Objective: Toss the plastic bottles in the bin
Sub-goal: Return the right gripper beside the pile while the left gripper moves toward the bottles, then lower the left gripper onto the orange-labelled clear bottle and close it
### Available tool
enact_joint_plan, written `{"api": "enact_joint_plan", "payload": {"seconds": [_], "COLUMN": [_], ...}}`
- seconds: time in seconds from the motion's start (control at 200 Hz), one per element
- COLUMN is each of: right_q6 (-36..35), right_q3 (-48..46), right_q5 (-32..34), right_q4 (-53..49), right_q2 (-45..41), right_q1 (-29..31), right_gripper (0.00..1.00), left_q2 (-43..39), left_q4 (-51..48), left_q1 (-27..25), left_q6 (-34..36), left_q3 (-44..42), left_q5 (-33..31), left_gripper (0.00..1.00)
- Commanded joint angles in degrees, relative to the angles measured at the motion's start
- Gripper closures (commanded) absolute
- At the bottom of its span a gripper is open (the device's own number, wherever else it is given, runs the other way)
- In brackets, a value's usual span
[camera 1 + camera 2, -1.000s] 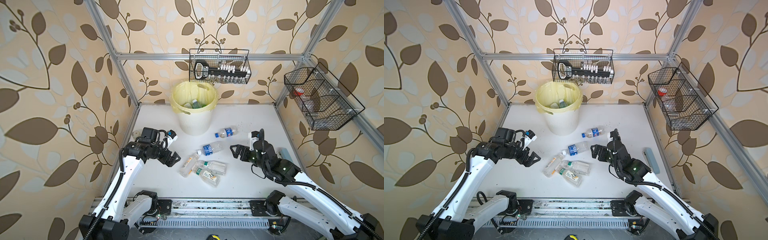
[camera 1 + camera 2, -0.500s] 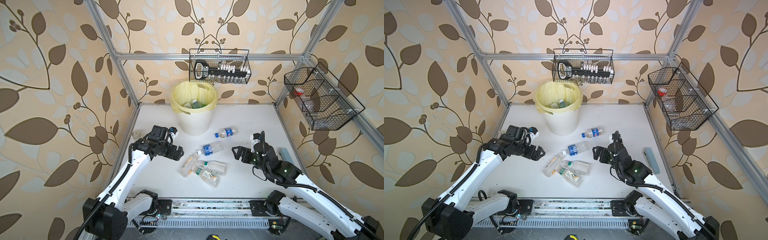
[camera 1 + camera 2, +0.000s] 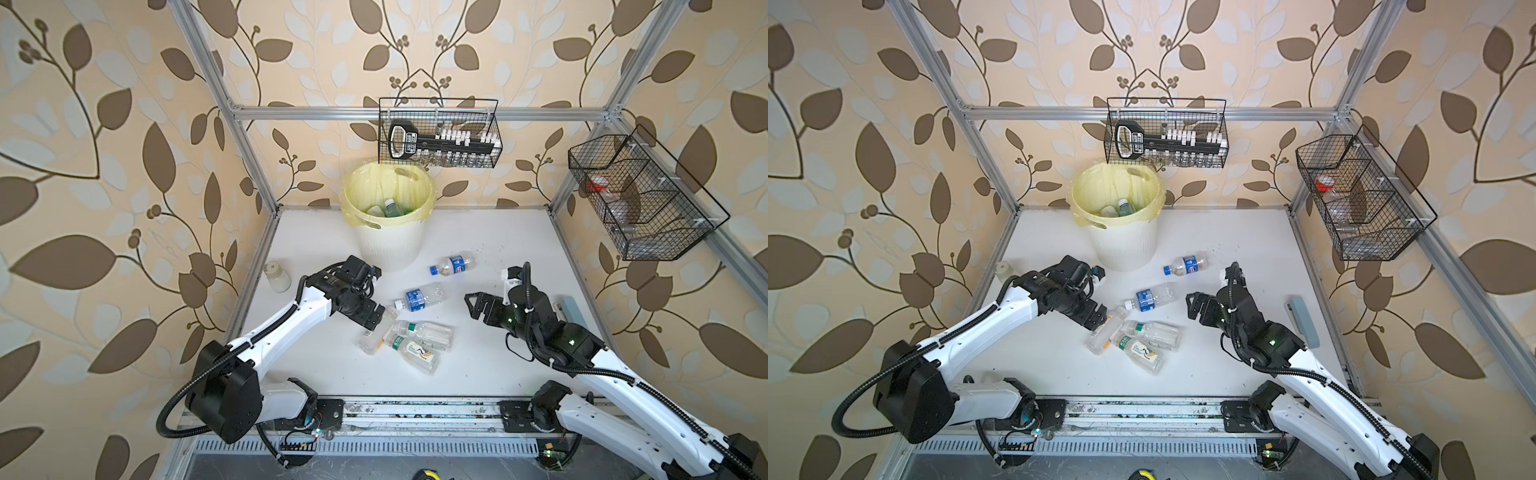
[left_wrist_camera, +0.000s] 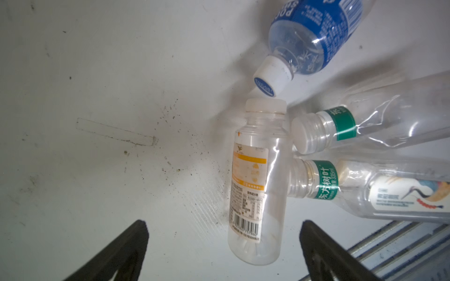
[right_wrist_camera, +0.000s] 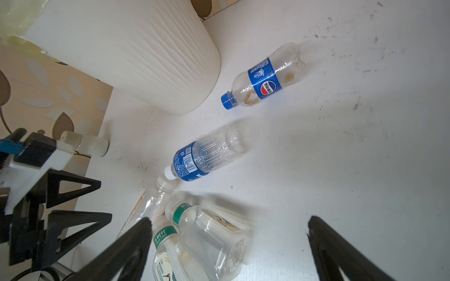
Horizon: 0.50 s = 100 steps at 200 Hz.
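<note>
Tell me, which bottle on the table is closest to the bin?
The blue-capped bottle with the round red-white-blue logo, lying alone beside the bin; the others lie farther away.

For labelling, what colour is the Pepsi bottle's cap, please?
Blue; the Pepsi bottle's cap shows best in the right wrist view.

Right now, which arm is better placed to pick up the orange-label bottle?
Left: the left gripper is open right beside the orange-label bottle; the right gripper, also open, sits farther off.
</note>
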Motion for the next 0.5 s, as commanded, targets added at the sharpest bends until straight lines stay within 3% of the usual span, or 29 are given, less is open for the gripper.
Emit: {"api": "enact_joint_plan", "payload": {"seconds": [0.0, 0.495], "right_q6": [0.1, -1.0], "right_q3": [-1.3, -1.5], "right_q5": [1.2, 0.9], "right_q4": [-1.4, -2.3], "right_q2": [-1.0, -1.6], "right_q1": [-0.6, -2.7], "right_gripper": [0.0, 0.0], "left_q2": [1.3, 6.6], "left_q4": [0.4, 4.8], "left_q1": [-1.3, -5.0], "left_q6": [2.5, 1.1], "left_q3": [2.0, -0.5], "left_q5": [-1.2, 2.2], "left_gripper": [0.01, 0.03]}}
